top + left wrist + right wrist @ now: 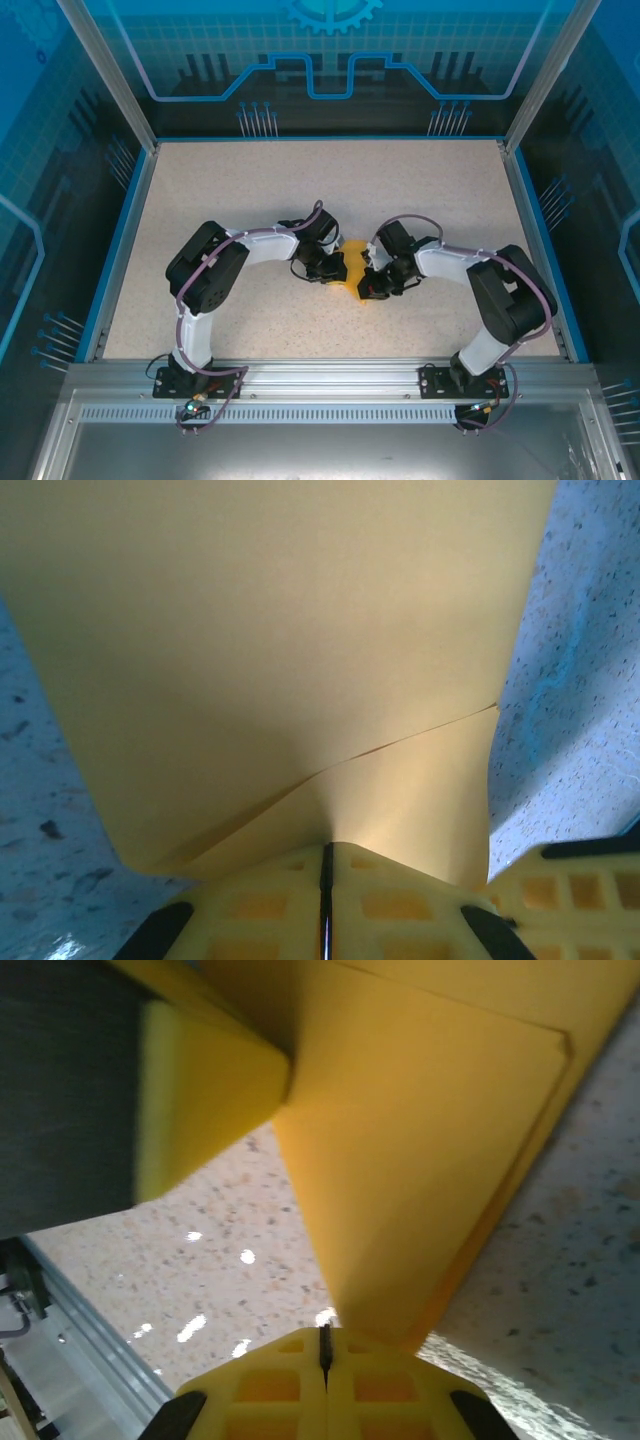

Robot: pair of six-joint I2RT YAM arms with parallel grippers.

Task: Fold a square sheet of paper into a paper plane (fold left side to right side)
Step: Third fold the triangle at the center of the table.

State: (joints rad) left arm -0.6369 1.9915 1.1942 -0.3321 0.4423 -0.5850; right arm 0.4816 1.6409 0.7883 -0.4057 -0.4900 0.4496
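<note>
We see our left fingers [262, 905] pressed together, pinching the folded orange paper [280, 650]. Our right fingers [375, 1385] pinch it too. It is between them, mid table [300, 180].

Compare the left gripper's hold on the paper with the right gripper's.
The left gripper pinches a broad, layered edge of the paper, which fans wide beyond it; the right gripper pinches a narrow, tapering end. In the top view the left gripper reaches in from the left, the right gripper from the right. Both are shut on the same orange paper.
</note>
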